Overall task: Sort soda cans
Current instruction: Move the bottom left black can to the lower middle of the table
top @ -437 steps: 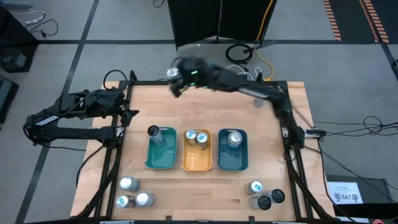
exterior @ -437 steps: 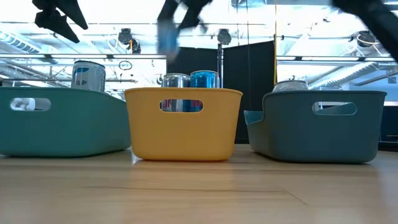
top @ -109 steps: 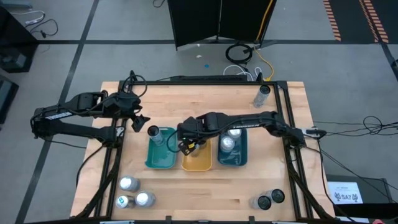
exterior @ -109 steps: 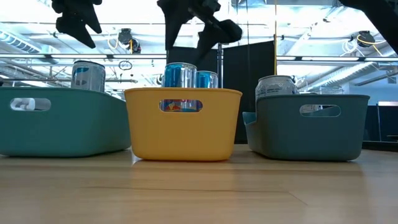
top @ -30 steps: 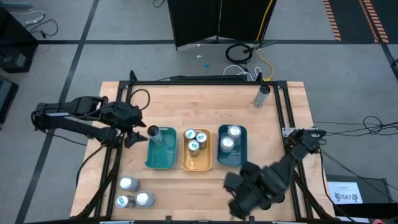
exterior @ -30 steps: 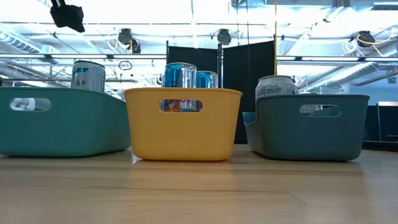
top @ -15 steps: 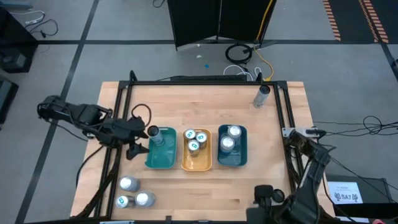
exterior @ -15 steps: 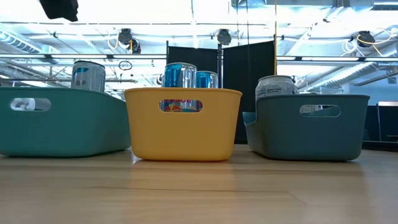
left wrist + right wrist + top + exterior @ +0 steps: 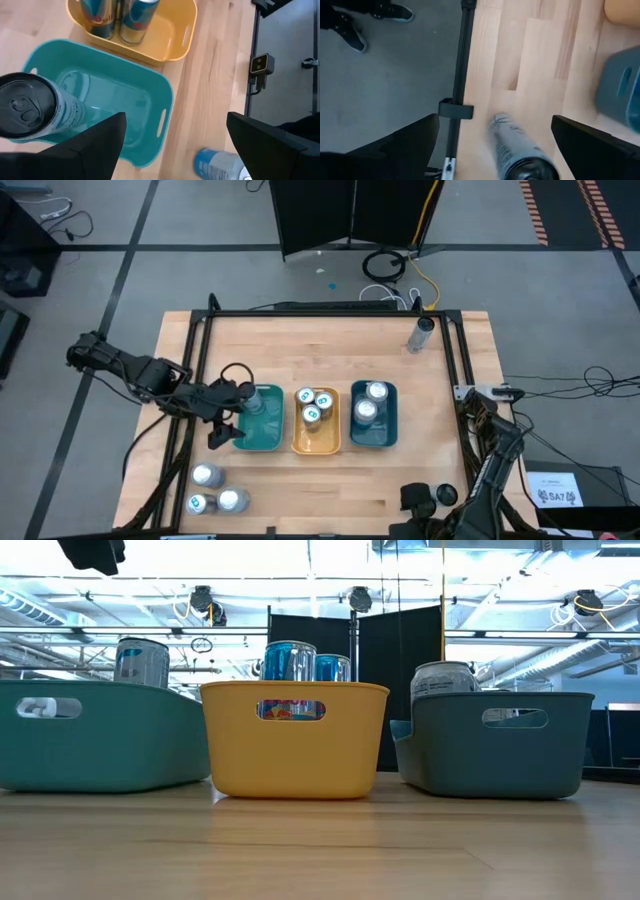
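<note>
- Left tool [image 9: 222, 430] hangs at the teal tray's [image 9: 262, 442] outer edge, jaws spread wide and empty; the left wrist view shows its fingers [image 9: 87, 150] framing that tray and one silver can [image 9: 35, 110] standing in it.
- Right tool [image 9: 420, 502] is well above the bench's [image 9: 330, 350] near right corner, jaws also wide, gripping nothing; a dark can [image 9: 515, 150] sits just ahead of it in the right wrist view.
- Sorted so far: three blue cans [image 9: 314, 405] in the orange tray [image 9: 315, 442], two silver-topped cans [image 9: 370, 402] in the blue tray [image 9: 385, 442]. Three cans [image 9: 215, 492] wait at the near left corner, and a dark can [image 9: 446, 496] shows at the near right.
- Risk: the right tool comes in slowly and well above the bench, but a finger could still clip the dark can and topple it off the bench edge right beside it.
- Risk: the left tool's finger could catch the teal tray's rim and drag it.
- Against a second ago: the left tool has slid in closer to the teal tray; the right arm has swung further down toward the corner.
</note>
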`<state>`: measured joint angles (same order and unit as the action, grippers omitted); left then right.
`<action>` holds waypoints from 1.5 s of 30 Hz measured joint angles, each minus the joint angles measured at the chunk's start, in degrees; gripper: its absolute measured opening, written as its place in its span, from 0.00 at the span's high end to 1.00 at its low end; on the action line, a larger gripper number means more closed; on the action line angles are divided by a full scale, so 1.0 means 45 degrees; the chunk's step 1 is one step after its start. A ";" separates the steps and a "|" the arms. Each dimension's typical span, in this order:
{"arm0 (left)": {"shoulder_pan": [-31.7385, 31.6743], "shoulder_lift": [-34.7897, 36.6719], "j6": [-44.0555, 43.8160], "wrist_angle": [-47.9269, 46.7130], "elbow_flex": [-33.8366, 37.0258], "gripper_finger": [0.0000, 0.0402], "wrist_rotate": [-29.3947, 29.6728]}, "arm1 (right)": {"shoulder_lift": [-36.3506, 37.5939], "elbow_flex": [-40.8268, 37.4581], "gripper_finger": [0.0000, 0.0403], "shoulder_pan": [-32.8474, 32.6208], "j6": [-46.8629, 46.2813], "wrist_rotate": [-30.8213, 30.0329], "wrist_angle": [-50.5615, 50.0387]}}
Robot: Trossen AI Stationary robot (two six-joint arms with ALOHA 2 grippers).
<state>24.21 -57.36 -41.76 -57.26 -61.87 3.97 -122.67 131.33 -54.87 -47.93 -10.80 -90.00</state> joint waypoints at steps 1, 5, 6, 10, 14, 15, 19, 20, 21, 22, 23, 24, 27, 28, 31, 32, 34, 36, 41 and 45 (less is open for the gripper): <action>0.0042 0.0000 -0.0004 0.0000 0.0001 0.12 0.0000 | 0.0010 0.0000 0.07 0.0003 0.0273 -0.0022 -0.0005; 0.0216 0.0005 -0.0297 -0.0008 -0.0003 0.12 0.0000 | 0.0159 -0.0708 0.07 0.0004 0.0928 0.0124 -0.0002; 0.0252 0.0005 -0.0301 -0.0013 -0.0003 0.12 0.0005 | 0.0223 -0.1066 0.07 0.0003 0.0944 0.0227 -0.0004; 0.0405 0.0005 -0.0325 -0.0018 -0.0001 0.12 0.0003 | 0.0799 -0.2696 0.07 0.0003 0.0763 0.0903 -0.0039; 0.0417 0.0005 -0.0325 -0.0023 0.0001 0.12 0.0000 | 0.1412 -0.3868 0.07 0.0003 0.0386 0.1098 -0.0022; 0.0414 0.0005 -0.0325 -0.0023 -0.0002 0.12 0.0005 | 0.1545 -0.4086 0.07 0.0005 0.0361 0.1095 -0.0011; 0.0417 0.0005 -0.0325 -0.0033 -0.0003 0.12 0.0251 | 0.2095 -0.4819 0.07 0.0008 0.0409 0.1090 0.0149; 0.0417 0.0005 -0.0325 -0.0034 -0.0003 0.12 0.0284 | 0.2179 -0.5028 0.07 0.0008 0.0418 0.1088 0.0347; 0.0417 0.0005 -0.0325 -0.0037 -0.0001 0.12 0.0311 | 0.2252 -0.5255 0.07 0.0003 0.0420 0.1103 0.0604; 0.0417 0.0005 -0.0325 -0.0037 -0.0003 0.12 0.0325 | 0.2334 -0.5523 0.07 0.0003 0.0420 0.1132 0.0907; 0.0417 0.0005 -0.0325 -0.0037 -0.0003 0.12 0.0325 | 0.2425 -0.5802 0.07 0.0003 0.0420 0.1160 0.1218; 0.0417 0.0005 -0.0325 -0.0037 -0.0003 0.12 0.0330 | 0.2523 -0.6070 0.07 0.0004 0.0420 0.1169 0.1528; 0.0417 0.0005 -0.0325 -0.0033 -0.0002 0.12 0.0330 | 0.2647 -0.6721 0.07 0.0004 0.0467 0.1463 0.2097; 0.0417 0.0005 -0.0325 -0.0036 -0.0003 0.12 0.0330 | 0.2633 -0.6864 0.07 0.0007 0.0464 0.1491 0.2153; 0.0417 0.0005 -0.0325 -0.0033 0.0000 0.12 0.0330 | 0.2628 -0.7062 0.07 0.0003 0.0469 0.1497 0.2354; 0.0417 0.0005 -0.0325 -0.0037 -0.0003 0.12 0.0330 | 0.2628 -0.7067 0.07 0.0003 0.0473 0.1499 0.2346; 0.0417 0.0005 -0.0330 -0.0033 0.0001 0.12 0.0330 | 0.2628 -0.7082 0.08 0.0005 0.0520 0.1537 0.2482; 0.0417 0.0005 -0.0330 -0.0028 -0.0003 0.12 0.0330 | 0.2628 -0.7082 0.11 0.0008 0.0526 0.1696 0.2670; 0.0417 0.0005 -0.0332 0.0042 -0.0002 0.12 0.0330 | 0.2628 -0.7078 0.31 0.0008 0.0507 0.1991 0.2634; 0.0417 0.0005 -0.0325 0.0230 -0.0001 0.12 0.0330 | 0.2637 -0.7072 0.41 0.0013 0.0473 0.2096 0.2633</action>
<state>26.09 -57.34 -43.22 -56.23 -61.88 5.45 -110.80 99.50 -54.81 -45.80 -1.37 -78.15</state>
